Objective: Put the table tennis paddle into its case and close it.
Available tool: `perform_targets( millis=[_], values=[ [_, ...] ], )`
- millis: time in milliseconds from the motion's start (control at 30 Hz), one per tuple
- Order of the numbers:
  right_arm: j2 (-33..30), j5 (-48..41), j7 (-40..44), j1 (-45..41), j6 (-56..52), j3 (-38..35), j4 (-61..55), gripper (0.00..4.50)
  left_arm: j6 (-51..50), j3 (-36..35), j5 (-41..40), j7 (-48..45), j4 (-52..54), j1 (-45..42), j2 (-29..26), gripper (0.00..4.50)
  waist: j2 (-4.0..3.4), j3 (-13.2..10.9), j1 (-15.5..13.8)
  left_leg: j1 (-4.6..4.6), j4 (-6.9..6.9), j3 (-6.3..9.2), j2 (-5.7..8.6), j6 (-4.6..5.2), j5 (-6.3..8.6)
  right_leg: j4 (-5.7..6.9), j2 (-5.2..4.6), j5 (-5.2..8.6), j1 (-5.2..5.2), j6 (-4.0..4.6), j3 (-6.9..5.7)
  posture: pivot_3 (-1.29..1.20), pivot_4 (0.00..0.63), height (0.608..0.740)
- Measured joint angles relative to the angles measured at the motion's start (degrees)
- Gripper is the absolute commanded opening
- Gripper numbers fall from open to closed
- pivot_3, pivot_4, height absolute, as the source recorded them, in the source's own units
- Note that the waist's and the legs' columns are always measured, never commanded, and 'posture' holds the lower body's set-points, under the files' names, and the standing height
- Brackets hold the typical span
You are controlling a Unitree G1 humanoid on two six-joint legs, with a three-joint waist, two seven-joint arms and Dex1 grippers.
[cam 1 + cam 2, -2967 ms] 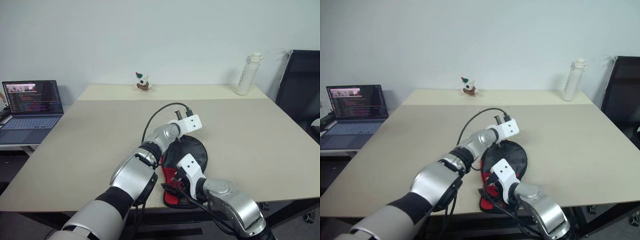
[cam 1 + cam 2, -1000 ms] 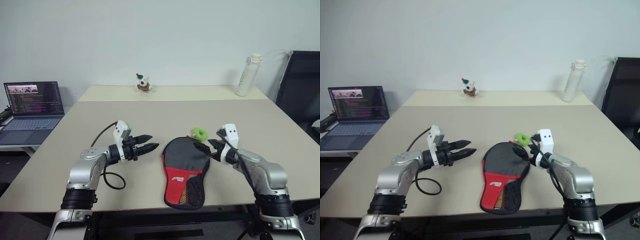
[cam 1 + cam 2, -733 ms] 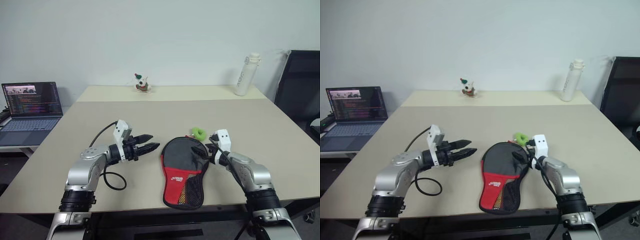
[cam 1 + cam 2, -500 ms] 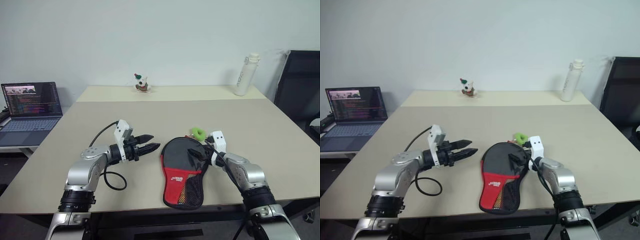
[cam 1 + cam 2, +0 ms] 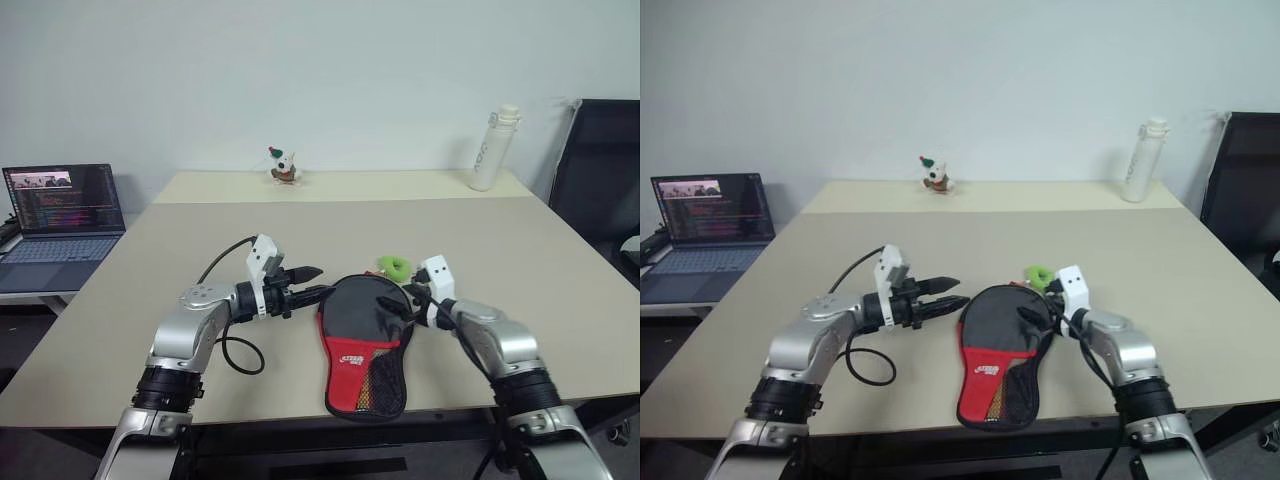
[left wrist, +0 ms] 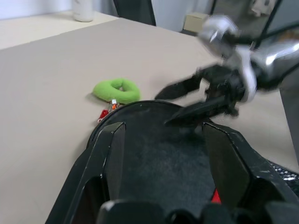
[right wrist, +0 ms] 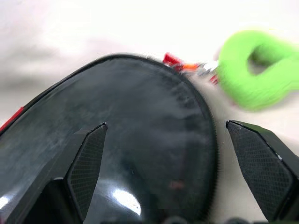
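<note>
Near the front edge of the bench, the case is seen lying flat, flanked by the left gripper and right gripper, both spread and holding nothing. Just behind it, a green ring is parked; plenty of bare bench is left elsewhere.

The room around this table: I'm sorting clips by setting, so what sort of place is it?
Probably an office or lab workspace: a plain beige table against a bare wall, an open laptop showing code on a side desk, and a black office chair at the table's far right.
</note>
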State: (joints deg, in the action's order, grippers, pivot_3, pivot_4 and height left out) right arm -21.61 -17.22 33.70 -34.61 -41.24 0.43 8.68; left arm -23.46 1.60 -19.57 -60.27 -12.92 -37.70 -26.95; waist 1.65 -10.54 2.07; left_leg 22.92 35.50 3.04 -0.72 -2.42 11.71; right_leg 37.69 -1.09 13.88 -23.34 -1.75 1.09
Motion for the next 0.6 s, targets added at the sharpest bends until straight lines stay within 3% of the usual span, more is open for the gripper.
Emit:
perform_targets(
  millis=[133,233,600],
  values=[
    [-7.11,-4.63,3.63,1.98,-8.55,-2.85,-9.28,4.5,6.12,3.29,3.81,-1.55,-9.67,-3.59,2.24,2.83,-0.02,-0.02,-0.39,0.02,0.01,0.0,0.0,0.01,0.0,-0.04,0.0,0.01,0.0,0.01,-0.01,0.0,0.15,0.74],
    [-8.64,-5.61,3.57,1.7,-10.96,-3.87,-10.44,4.5,9.85,5.18,5.66,-2.42,-15.97,-6.16,4.8,2.83,-0.02,-0.02,-0.22,0.02,0.06,-0.03,0.0,0.01,0.01,-0.03,0.01,0.01,0.0,0.0,0.0,0.0,0.15,0.74],
    [-4.47,-1.67,-0.36,-8.68,-7.1,-1.4,2.76,4.5,20.7,8.21,12.82,-5.22,-33.02,-9.18,7.97,2.83,-0.06,-0.05,0.13,0.06,0.08,-0.07,0.0,0.02,0.01,-0.01,0.03,0.0,-0.04,-0.01,0.03,0.0,0.15,0.74]
  ],
)
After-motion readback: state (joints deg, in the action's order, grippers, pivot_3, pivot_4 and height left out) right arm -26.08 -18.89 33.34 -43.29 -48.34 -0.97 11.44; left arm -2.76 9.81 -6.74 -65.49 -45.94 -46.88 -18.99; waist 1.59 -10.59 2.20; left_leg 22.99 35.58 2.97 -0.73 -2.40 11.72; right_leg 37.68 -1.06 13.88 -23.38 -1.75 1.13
